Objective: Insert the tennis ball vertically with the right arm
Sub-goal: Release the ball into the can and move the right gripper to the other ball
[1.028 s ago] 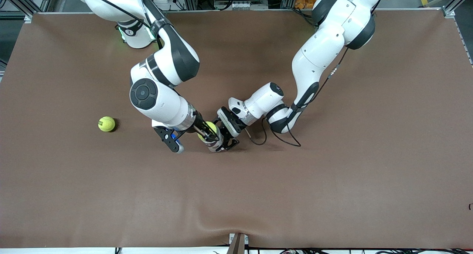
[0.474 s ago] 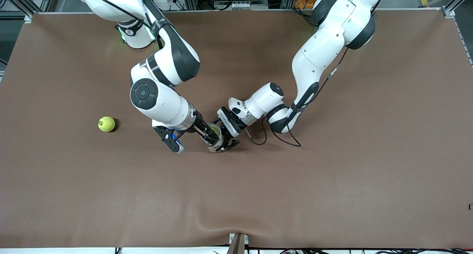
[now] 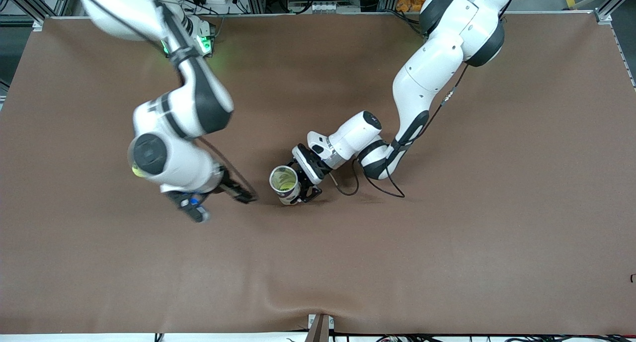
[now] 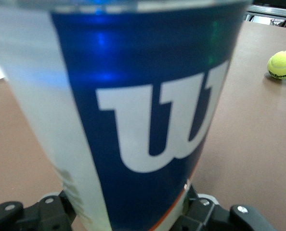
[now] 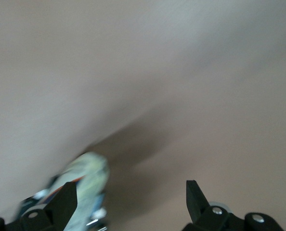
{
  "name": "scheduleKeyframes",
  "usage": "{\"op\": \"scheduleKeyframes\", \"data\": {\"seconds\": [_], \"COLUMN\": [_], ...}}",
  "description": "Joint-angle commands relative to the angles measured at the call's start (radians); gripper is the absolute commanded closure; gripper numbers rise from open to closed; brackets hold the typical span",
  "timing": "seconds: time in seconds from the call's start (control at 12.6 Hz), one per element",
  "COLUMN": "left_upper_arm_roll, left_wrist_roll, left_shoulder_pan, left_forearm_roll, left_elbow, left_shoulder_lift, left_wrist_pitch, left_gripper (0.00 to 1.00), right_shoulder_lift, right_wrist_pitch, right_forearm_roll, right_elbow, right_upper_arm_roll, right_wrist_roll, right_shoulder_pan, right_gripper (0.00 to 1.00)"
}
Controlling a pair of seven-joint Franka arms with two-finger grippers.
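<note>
Your right gripper has released and swung away toward its own end of the table, fingers spread and empty. The tennis ball now sits inside the can, which your left gripper clamps upright: insertion looks done.

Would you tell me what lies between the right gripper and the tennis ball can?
Only bare brown table in the front view; the right gripper, open, stands apart from the tennis ball can held by the left gripper.

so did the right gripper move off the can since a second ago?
Yes. The right gripper has swung away from the can, toward the right arm's end of the table; the can stays in the left gripper.
</note>
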Motion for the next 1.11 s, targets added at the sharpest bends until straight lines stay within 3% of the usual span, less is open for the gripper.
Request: {"op": "scheduleKeyframes", "data": {"seconds": [0.0, 0.16, 0.4, 0.79, 1.03], "left_upper_arm_roll": [0.008, 0.008, 0.008, 0.008, 0.008], "left_wrist_roll": [-0.002, -0.002, -0.002, -0.002, -0.002], "left_shoulder_pan": [-0.005, -0.005, -0.005, -0.005, -0.003], "left_forearm_roll": [0.016, 0.015, 0.016, 0.015, 0.015], "left_elbow": [0.014, 0.014, 0.014, 0.014, 0.014], "left_shoulder_lift": [0.007, 0.007, 0.007, 0.005, 0.004], "left_wrist_pitch": [0.016, 0.016, 0.016, 0.016, 0.016], "left_gripper": [0.18, 0.18, 0.18, 0.18, 0.18], "right_shoulder_lift": [-0.134, -0.179, -0.17, -0.152, -0.15], "right_wrist_pitch": [-0.005, 0.007, 0.056, 0.242, 0.271], "right_forearm_roll": [-0.053, -0.136, -0.237, -0.239, -0.239], "right_elbow": [-0.207, -0.313, -0.382, -0.532, -0.591], "right_upper_arm_roll": [0.02, 0.02, 0.02, 0.02, 0.022], "right_wrist_roll": [-0.268, -0.405, -0.561, -0.76, -0.763], "right_shoulder_pan": [-0.135, -0.201, -0.299, -0.431, -0.434], "right_gripper": [0.0, 0.0, 0.0, 0.0, 0.0]}}
